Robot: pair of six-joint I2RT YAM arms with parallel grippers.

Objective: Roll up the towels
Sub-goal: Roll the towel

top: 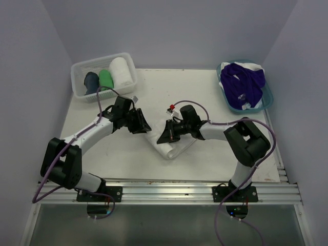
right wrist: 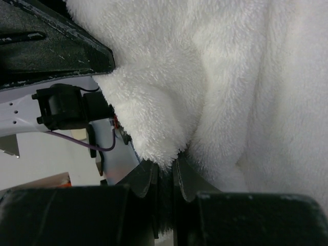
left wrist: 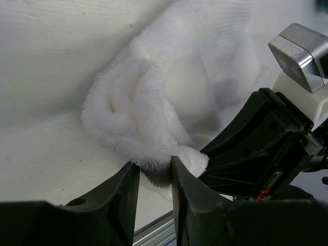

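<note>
Top external view puts the white towel [top: 173,147] at the middle of the tabletop, a half-rolled bundle lying slantwise to the table edges. Its visible length runs from near the left gripper [top: 141,125] toward the near edge. We judge that to be its long axis, though both grippers cover much of it. In the left wrist view the coiled end of the white towel [left wrist: 134,110] faces the camera, and the left gripper [left wrist: 154,171] appears partly open at a fold at that end. In the right wrist view the right gripper [right wrist: 163,171] has its jaws nearly together, nipping the towel's edge [right wrist: 154,138]. We read the right gripper's hold as keeping the coil tight so it cannot unroll. A white basket [top: 82,66] at the far left corner holds rolled navy [top: 92,82], green [top: 106,79] and white [top: 120,72] towels. A purple towel [top: 243,82] waits in the light blue tub [top: 267,100] at the far right corner.
</note>
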